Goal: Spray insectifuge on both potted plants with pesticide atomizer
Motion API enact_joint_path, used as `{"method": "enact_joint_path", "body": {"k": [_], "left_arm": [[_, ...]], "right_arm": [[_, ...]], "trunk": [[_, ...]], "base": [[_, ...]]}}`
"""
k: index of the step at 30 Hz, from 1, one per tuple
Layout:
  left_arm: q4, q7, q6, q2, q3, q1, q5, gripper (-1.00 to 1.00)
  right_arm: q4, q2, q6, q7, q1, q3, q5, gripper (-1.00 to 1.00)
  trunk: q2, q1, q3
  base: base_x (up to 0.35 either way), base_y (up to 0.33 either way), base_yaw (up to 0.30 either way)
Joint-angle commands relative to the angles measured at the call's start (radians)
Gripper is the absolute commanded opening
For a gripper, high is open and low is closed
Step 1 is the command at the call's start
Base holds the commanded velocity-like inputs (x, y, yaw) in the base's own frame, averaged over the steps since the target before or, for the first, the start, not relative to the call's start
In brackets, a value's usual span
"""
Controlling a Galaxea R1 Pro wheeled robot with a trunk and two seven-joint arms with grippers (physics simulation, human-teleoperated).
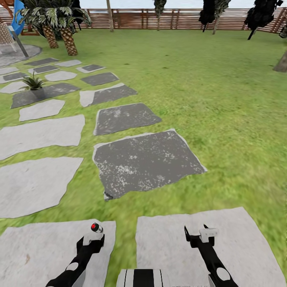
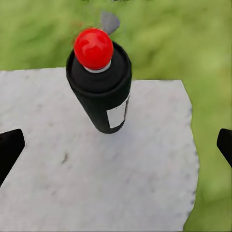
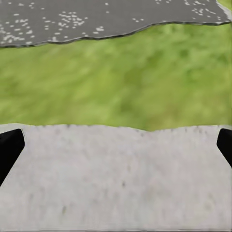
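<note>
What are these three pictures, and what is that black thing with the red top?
They come from a robot on wheels with two arms, out in a computer-made garden. The big picture is from a camera on its head, looking down at its left gripper and right gripper. Ahead lie the lawn, grey stepping stones, a small spiky plant and a wooden fence.

The other two pictures come from small cameras on the wrists, looking out between the fingers, the black shapes at the edges.

The black thing is a little spray bottle with a red top and a white label, right in front of the left arm, over a pale stone. The fingers are spread wide and do not touch it. The right arm's camera sees stone and grass, nothing held.
</note>
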Motion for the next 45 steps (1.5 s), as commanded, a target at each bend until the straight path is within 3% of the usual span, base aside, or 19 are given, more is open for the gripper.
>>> {"method": "enact_joint_path", "body": {"k": [1,13,45], "left_arm": [[0.001,0.0,-0.003,0.0,-0.001,0.0,0.006,1.0],[0.0,0.0,-0.003,0.0,-0.002,0.0,0.006,1.0],[0.0,0.0,-0.003,0.0,-0.002,0.0,0.006,1.0]], "right_arm": [[0.0,0.0,-0.002,0.0,0.0,0.0,0.005,1.0],[0.0,0.0,-0.002,0.0,0.0,0.0,0.005,1.0],[0.0,0.0,-0.002,0.0,0.0,0.0,0.005,1.0]], "trunk": [[0.0,0.0,-0.001],[0.0,0.0,-0.001],[0.0,0.0,-0.001]], "base": [[0.0,0.297,-0.277],[0.0,0.206,-0.274],[-0.021,0.076,-0.058]]}}
